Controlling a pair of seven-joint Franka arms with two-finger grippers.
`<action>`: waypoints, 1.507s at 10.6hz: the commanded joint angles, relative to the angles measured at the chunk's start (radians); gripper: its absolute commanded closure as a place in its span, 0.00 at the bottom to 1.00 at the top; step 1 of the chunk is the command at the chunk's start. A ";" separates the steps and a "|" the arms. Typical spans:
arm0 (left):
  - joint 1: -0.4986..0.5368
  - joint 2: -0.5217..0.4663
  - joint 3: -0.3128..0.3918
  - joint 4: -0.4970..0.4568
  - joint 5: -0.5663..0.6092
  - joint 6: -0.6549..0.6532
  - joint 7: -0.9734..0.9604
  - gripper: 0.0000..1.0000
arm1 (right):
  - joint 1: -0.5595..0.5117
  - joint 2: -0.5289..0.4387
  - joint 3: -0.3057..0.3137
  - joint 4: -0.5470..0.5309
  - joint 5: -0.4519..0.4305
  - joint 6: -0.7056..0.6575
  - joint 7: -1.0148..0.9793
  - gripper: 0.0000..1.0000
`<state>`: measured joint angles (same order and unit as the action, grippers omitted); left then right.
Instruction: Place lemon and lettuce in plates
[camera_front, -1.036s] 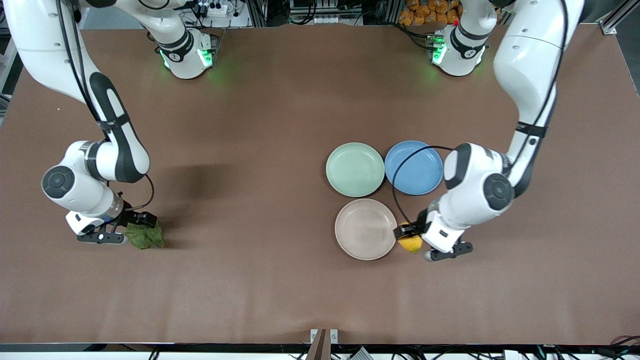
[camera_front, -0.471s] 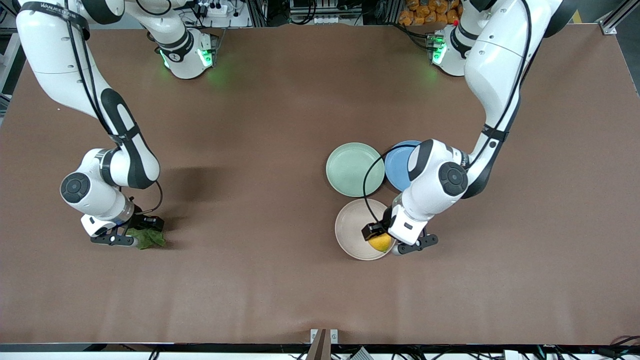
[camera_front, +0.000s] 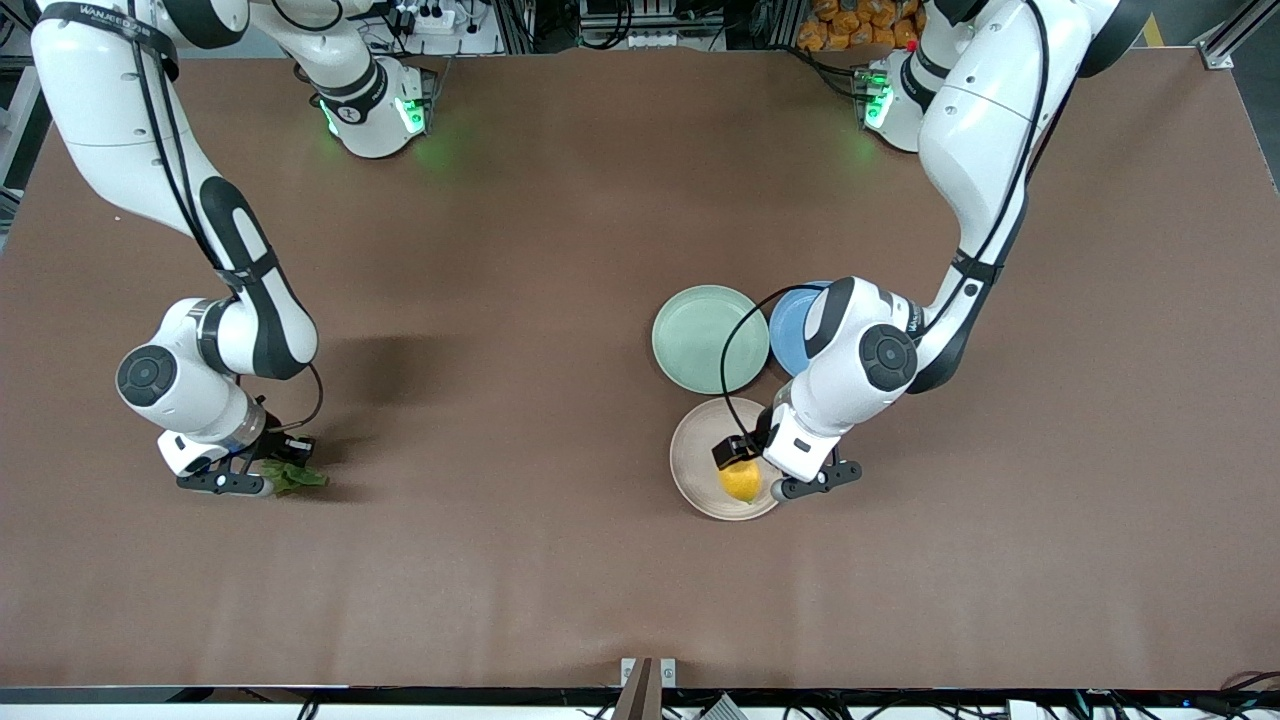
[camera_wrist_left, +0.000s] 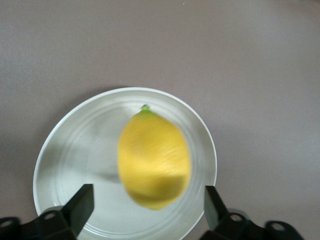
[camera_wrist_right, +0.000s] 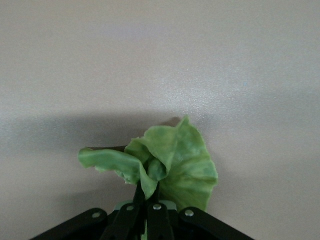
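The yellow lemon (camera_front: 742, 481) is over the cream plate (camera_front: 695, 450), on the part nearest the front camera. In the left wrist view the lemon (camera_wrist_left: 154, 157) is blurred between the spread fingers and touches neither, with the cream plate (camera_wrist_left: 65, 160) under it. My left gripper (camera_front: 754, 478) (camera_wrist_left: 146, 194) is open above that plate. My right gripper (camera_front: 268, 479) (camera_wrist_right: 148, 194) is shut on the green lettuce (camera_front: 300, 477) (camera_wrist_right: 185, 160), which bunches up from the jaws low over the table at the right arm's end. The mint plate (camera_front: 700, 335) is empty.
A blue plate (camera_front: 790, 345) lies beside the mint plate, partly hidden by the left arm's wrist. The three plates sit close together. Bare brown table lies between the lettuce and the plates.
The left arm carried the lemon from beside the cream plate to over it, and its fingers have opened off it. The right gripper has closed on the lettuce and bunched it.
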<state>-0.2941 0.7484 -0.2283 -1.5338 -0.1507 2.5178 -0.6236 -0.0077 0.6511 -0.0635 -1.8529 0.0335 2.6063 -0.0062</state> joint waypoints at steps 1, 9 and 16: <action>-0.011 -0.015 0.018 -0.009 0.000 0.010 -0.004 0.00 | -0.002 -0.025 0.011 0.023 0.017 -0.052 -0.008 1.00; 0.044 -0.133 0.153 -0.011 0.144 -0.163 -0.070 0.00 | 0.026 -0.134 0.187 0.205 0.022 -0.459 0.396 1.00; 0.142 -0.254 0.199 -0.037 0.253 -0.353 0.020 0.00 | 0.452 -0.102 0.225 0.296 0.008 -0.404 1.047 1.00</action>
<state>-0.1865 0.5535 -0.0238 -1.5245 0.0793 2.2046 -0.6433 0.3667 0.5234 0.1699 -1.5825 0.0488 2.1795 0.9387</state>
